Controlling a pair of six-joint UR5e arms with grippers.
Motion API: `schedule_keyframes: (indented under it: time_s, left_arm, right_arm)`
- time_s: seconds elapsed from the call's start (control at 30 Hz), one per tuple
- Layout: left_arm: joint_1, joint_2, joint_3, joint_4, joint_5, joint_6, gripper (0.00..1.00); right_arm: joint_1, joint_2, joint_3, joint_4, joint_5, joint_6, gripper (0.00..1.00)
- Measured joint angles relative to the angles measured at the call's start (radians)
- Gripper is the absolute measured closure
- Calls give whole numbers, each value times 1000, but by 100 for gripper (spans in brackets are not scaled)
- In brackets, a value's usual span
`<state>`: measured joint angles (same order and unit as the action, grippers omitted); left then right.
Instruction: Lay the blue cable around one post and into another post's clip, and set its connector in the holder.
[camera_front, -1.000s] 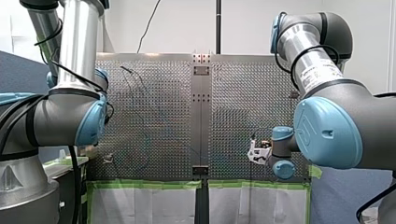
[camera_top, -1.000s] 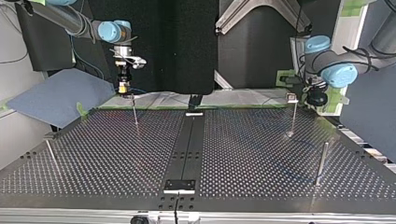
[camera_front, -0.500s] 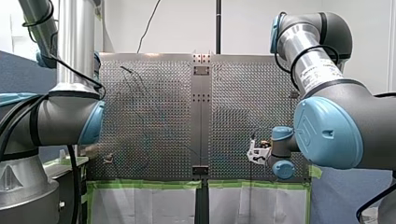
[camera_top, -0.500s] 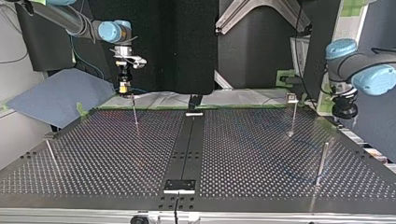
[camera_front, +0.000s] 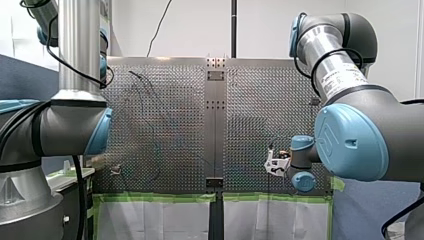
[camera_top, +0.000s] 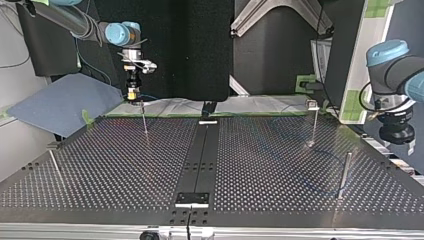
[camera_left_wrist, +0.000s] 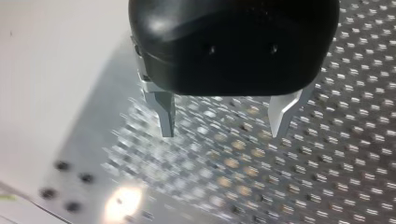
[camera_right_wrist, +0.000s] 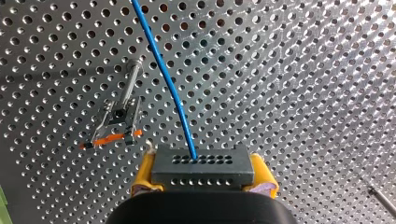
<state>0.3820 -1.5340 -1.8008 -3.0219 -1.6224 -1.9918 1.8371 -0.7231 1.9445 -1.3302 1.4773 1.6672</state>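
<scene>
My right gripper (camera_right_wrist: 201, 179) is shut, its yellow pads clamping a grey connector block (camera_right_wrist: 201, 166) with rows of holes. The blue cable (camera_right_wrist: 163, 74) runs out of the block, ahead over the perforated plate. Beside it stands a thin post whose clip (camera_right_wrist: 119, 122) has orange tips. In the top view this gripper (camera_top: 132, 94) hangs over a post (camera_top: 145, 122) at the far left. My left gripper (camera_left_wrist: 224, 119) is open, nothing between its metal fingers (camera_left_wrist: 166, 116), above bare plate. In the top view it (camera_top: 397, 135) hovers off the table's right edge. Faint loops of cable (camera_top: 320, 187) lie at the right.
Other posts stand on the plate: one with a clip (camera_top: 313, 122) at the back right, a plain one (camera_top: 343, 175) at the near right, a leaning one (camera_top: 55, 165) at the near left. A dark centre rail (camera_top: 200, 155) carries a small bracket (camera_top: 192, 199).
My left arm has swung toward the top view's right edge and nearer that camera, away from the back-right post. My right arm and the connector have stayed still.
</scene>
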Motion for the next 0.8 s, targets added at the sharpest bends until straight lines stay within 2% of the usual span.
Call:
schedule_keyframes:
  time_s: [0.17, 0.3, 0.57, 0.8]
  left_arm:
    - [-5, 51, 51, -51, 1, 40, 0]
    - [-11, 92, 92, -92, 29, 55, 0]
    - [-43, 172, 172, -171, 98, 67, 0]
    - [-82, 232, 233, -232, 106, 77, 0]
  right_arm:
    - [0, 0, 0, 0, -1, -2, 95]
    - [0, 0, 0, 0, -1, -3, 95]
    - [0, 0, 0, 0, -1, -4, 95]
    - [0, 0, 0, 1, -1, -4, 95]
